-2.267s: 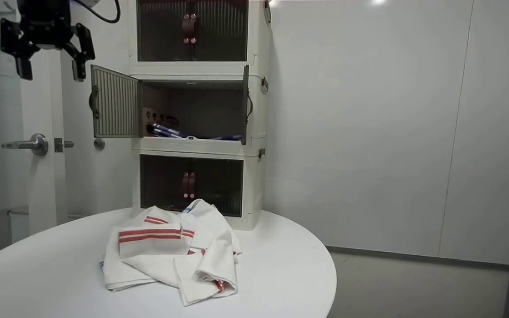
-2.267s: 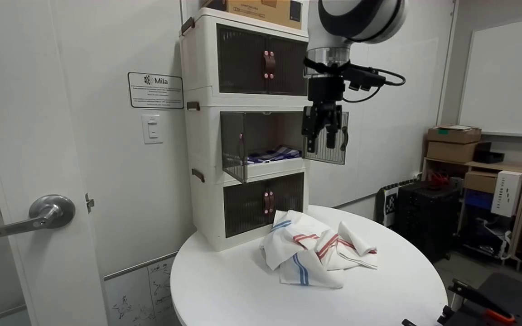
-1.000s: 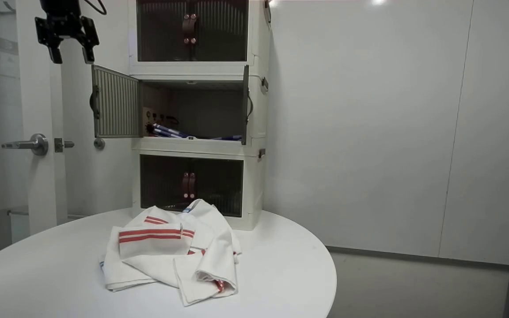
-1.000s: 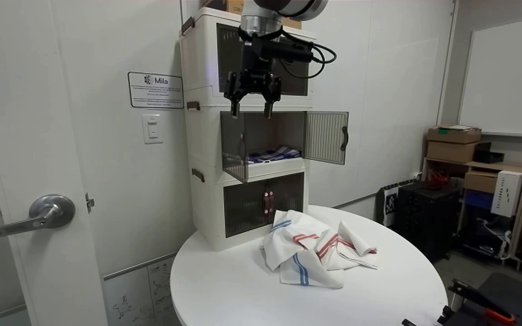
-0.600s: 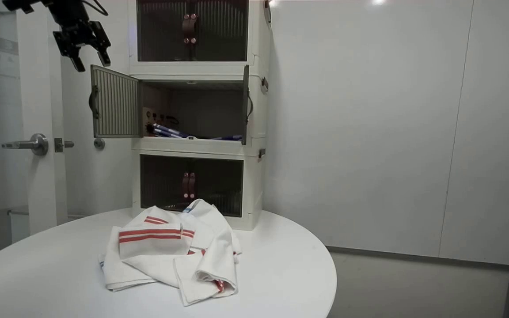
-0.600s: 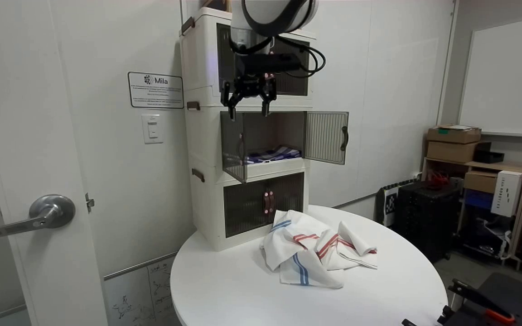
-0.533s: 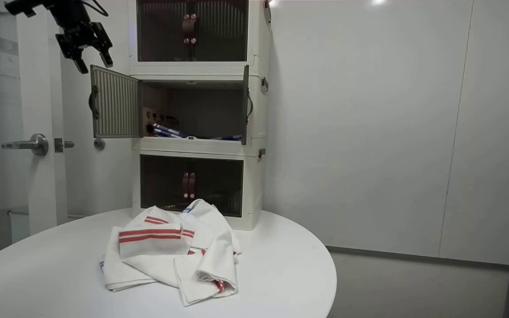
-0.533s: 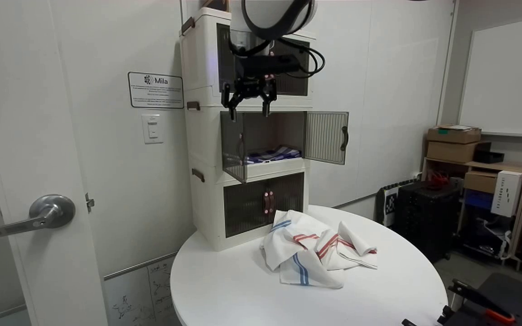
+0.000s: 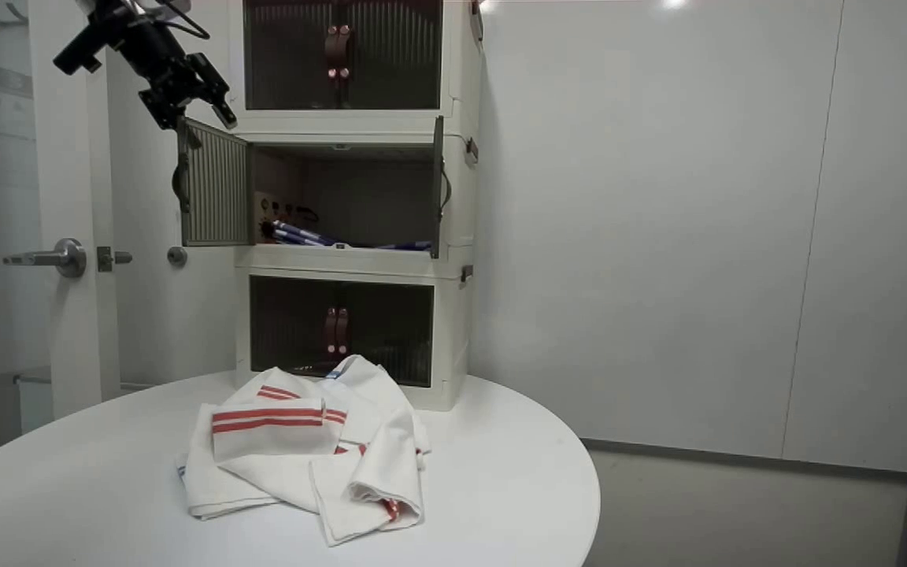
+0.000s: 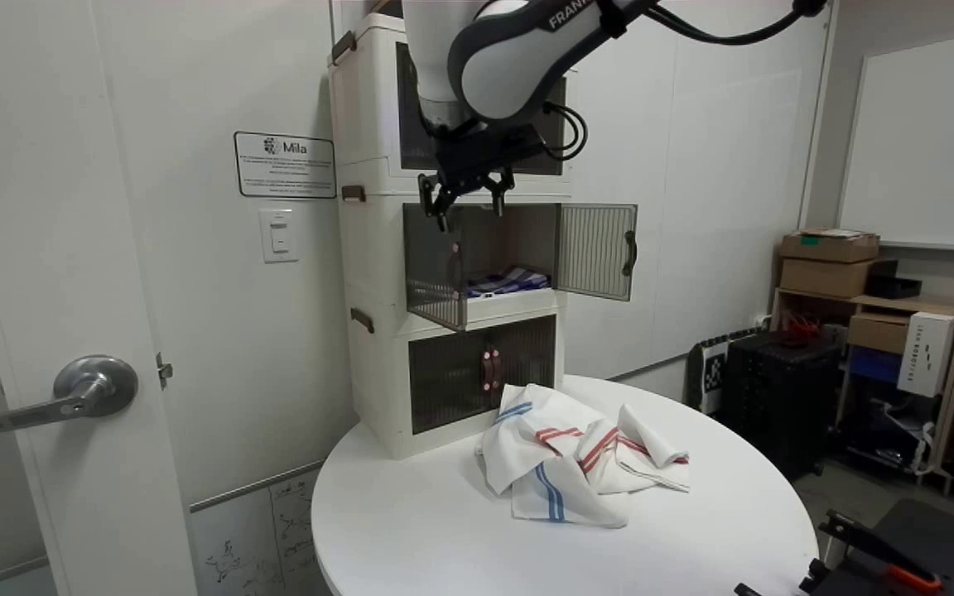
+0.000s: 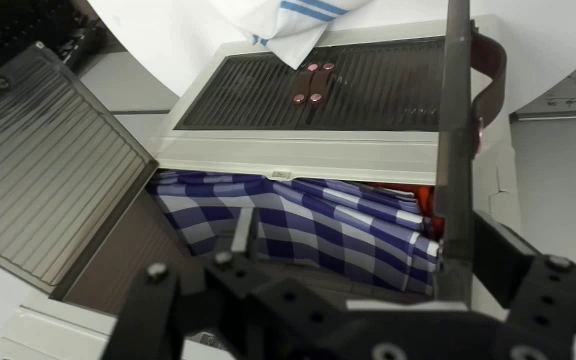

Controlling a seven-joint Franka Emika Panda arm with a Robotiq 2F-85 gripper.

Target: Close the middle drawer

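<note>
In both exterior views we find the middle drawer (image 9: 367, 197) as the second tier of the tall white cabinet (image 10: 378, 273). Its mouth points outward over the round white table (image 10: 444, 538), and its long axis runs level, from side to side. Both the left door (image 9: 217, 189) and the right door (image 9: 438, 189), named as the exterior views show them, are swung outward. The gripper (image 10: 470, 215) leans down at the upper outer corner of the left door, so the drawer's hollow lies lower and to the side. In the wrist view we see its fingers (image 11: 500, 260) spread apart, released, with the left door's panel standing between them; whether a finger touches this panel, we cannot tell. The doors are rectangular, dark and see-through, with fine parallel ribs, and the left one carries a curved brown strap handle (image 11: 495, 92). On the drawer's floor rests a folded cloth (image 11: 288, 220) with blue and white checks, beside something red (image 11: 424, 197), mostly hidden. Crumpled white fabric (image 10: 568, 488) with red and blue stripes lies on the table.
</note>
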